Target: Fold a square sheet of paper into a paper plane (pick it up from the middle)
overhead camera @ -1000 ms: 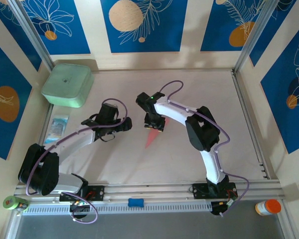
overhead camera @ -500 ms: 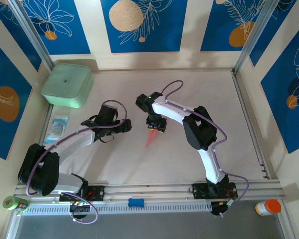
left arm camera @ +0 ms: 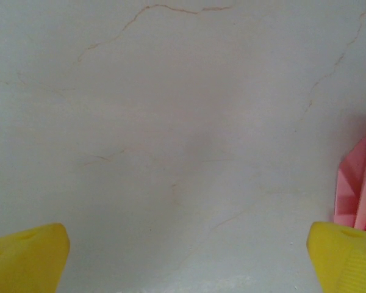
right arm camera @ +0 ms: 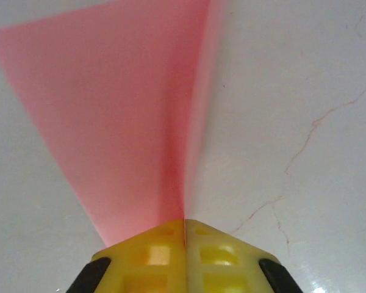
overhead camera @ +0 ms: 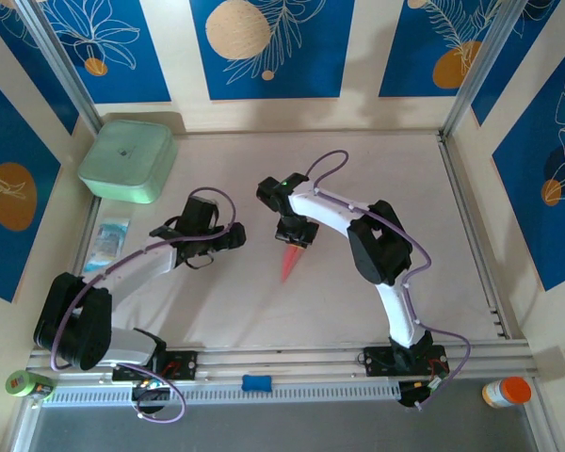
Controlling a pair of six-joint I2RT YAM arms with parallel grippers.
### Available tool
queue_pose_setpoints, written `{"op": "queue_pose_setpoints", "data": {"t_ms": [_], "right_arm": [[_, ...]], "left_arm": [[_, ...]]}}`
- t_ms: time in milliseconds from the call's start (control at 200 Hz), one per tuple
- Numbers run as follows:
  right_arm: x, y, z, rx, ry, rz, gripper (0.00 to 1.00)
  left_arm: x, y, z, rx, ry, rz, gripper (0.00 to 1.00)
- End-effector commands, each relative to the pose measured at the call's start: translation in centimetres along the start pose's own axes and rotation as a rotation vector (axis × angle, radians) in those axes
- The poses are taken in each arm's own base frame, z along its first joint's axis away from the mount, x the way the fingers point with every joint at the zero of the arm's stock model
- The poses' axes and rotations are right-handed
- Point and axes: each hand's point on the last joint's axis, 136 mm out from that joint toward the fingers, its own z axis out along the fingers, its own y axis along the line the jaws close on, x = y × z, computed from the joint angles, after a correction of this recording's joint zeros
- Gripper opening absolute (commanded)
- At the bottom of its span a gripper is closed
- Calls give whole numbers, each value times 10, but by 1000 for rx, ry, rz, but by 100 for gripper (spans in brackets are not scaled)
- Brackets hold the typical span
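Note:
The pink-red paper plane [overhead camera: 288, 261] lies mid-table as a narrow dart, its tip pointing toward the near edge. My right gripper [overhead camera: 293, 237] is shut on its wide rear end. In the right wrist view the yellow fingertips [right arm camera: 165, 244] meet on the plane's centre ridge [right arm camera: 177, 183], and a wing [right arm camera: 104, 104] spreads out to the left. My left gripper [overhead camera: 234, 235] stands open to the plane's left, apart from it. Its yellow fingertips [left arm camera: 24, 259] sit wide over bare table, with a corner of the pink paper [left arm camera: 357, 183] at the right edge of the left wrist view.
A mint-green square box [overhead camera: 128, 160] sits at the back left. A small clear printed packet [overhead camera: 107, 243] lies by the left wall. An aluminium rail [overhead camera: 471, 226] runs along the right side. Bare tabletop [overhead camera: 264, 160] stretches behind the grippers.
My right gripper has closed onto the plane's rear end and the dart has shifted slightly right. The left arm has drifted a little to the left.

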Motion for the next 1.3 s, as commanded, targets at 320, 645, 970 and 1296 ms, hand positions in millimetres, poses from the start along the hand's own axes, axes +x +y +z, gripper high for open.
{"op": "queue_pose_setpoints", "data": {"t_ms": [320,645,970,1296], "right_arm": [[8,73,-82,-731,-58,-314,0],[22,88,-66,-1054,40,-367,0],[21,68,-23,-1056,100,-301,0],[21,58,-3,-1024,124,-283,0]], "left_arm": [[-7,2,-24,145,-23,-162,99],[4,-32,-6,368,96,-252,91],[26,-34,19,431,178,-372,56],[34,-54,43,499,249,-394,37]]}}
